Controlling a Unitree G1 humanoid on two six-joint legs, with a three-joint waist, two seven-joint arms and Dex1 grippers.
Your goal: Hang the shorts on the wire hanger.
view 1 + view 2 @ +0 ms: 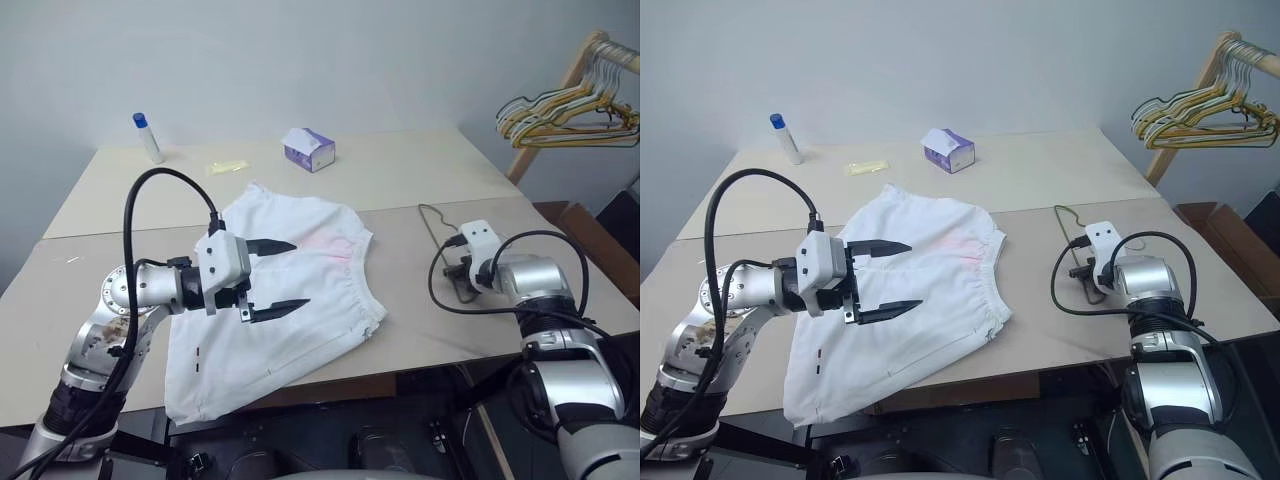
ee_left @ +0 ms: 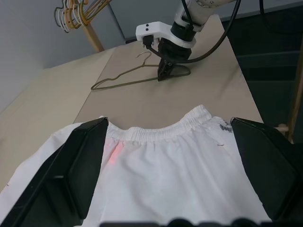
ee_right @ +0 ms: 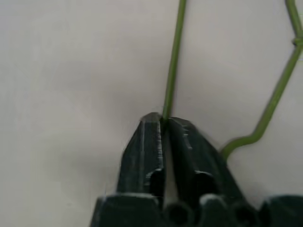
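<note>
— Where do we have the wire hanger [image 2: 124,78]?
— Flat on the surface [image 1: 420,170], our right pincer [image 3: 163,124] clamped on its wire.
— The left pincer [image 1: 272,275]?
— Spread wide above the shorts [image 1: 290,300], holding nothing.

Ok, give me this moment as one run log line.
left gripper: open above shorts | right gripper: shut on wire hanger on table | shorts not hung

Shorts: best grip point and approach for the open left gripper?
Take the shorts at the gathered elastic waistband: it is the thickest edge, lying flat on the table and facing the hanger. Come down from above, probably near a corner, one finger under the band.
</note>
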